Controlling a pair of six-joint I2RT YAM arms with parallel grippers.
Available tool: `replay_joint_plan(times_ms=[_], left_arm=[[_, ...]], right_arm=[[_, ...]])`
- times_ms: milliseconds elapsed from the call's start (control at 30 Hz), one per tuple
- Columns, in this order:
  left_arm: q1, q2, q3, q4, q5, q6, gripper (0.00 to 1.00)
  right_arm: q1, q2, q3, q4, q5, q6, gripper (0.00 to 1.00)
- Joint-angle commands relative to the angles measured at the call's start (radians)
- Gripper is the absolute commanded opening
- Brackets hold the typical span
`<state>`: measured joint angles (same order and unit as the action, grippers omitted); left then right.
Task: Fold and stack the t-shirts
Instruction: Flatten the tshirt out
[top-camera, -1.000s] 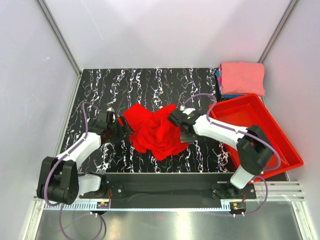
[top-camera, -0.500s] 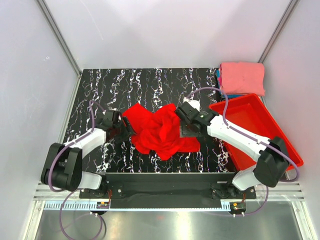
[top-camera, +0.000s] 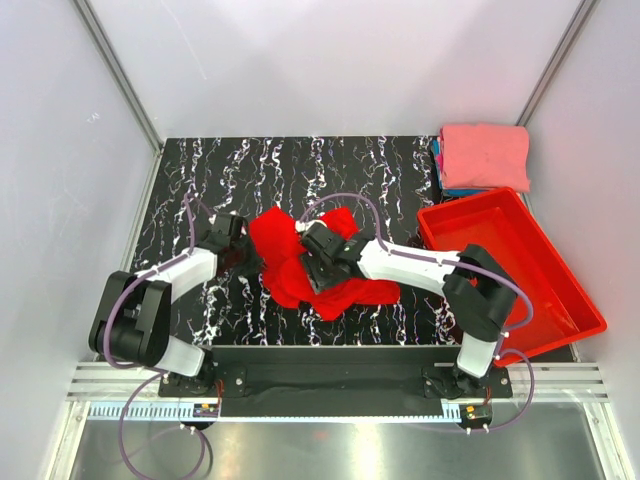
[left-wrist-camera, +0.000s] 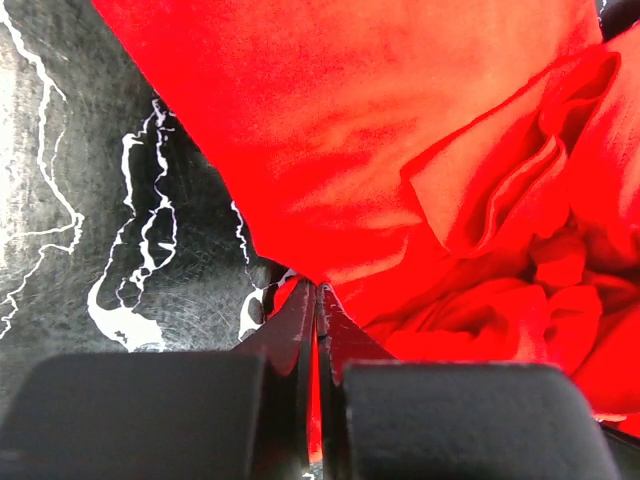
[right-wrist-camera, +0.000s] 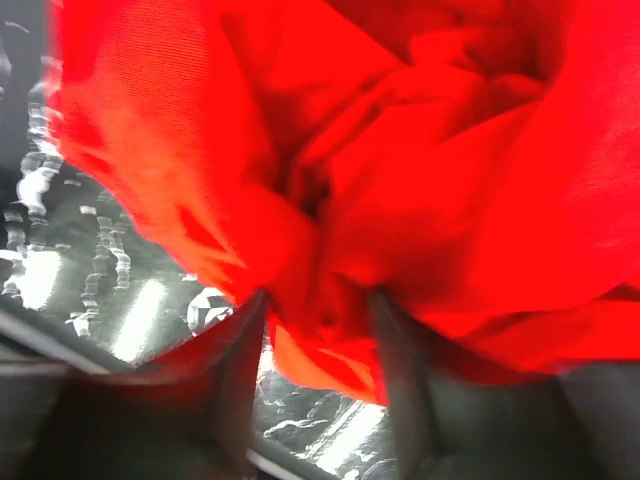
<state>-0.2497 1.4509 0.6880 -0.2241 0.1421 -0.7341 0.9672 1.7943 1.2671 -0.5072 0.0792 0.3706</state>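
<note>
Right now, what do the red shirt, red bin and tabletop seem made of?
Red shirt: soft matte cloth, crumpled in folds. Red bin: probably rigid plastic, smooth with straight rim. Tabletop: glossy black, white-veined, marble-look; real stone or print, cannot tell.

Bright red t-shirt; black, white-veined table; salmon-pink shirt; red bin.
</note>
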Motion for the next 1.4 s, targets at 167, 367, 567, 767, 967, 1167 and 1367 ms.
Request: replay_joint_plan(times_ms=[167,367,567,767,967,1167,1367], left_arm=[[-0.003,-0.112,0.076,-0.058,-0.051,0.013,0.0],[-0.003,-0.28,0.168,-0.221,-0.191,0.067,0.0],[-0.003,-0.383,0.235,-0.33,-0.225,0.079,0.0],[-0.003,-0.53,0.421,-0.51,-0.328,0.122,0.0],[-0.003,-0.633,0.671,-0.719,-0.345,0.122,0.0],[-0.003,-0.597,0.825,-0.83,-0.262,0.137,0.0],[-0.003,-0.543,0.728,-0.776,-0.349,0.16,0.0]], right_arm=[[-0.007,-0.059,0.054,-0.167,0.212,0.048,0.0],[-0.024,-0.22,0.117,-0.402,0.343,0.188,0.0],[-0.12,-0.381,0.031,-0.501,0.361,0.269,0.0],[-0.142,-0.53,0.147,-0.539,0.262,0.189,0.0],[-0.143,-0.656,0.245,-0.501,0.02,0.168,0.0],[-0.143,-0.76,0.229,-0.435,-0.044,0.254,0.0],[-0.194,-0.639,0.037,-0.407,0.001,0.249,0.0]])
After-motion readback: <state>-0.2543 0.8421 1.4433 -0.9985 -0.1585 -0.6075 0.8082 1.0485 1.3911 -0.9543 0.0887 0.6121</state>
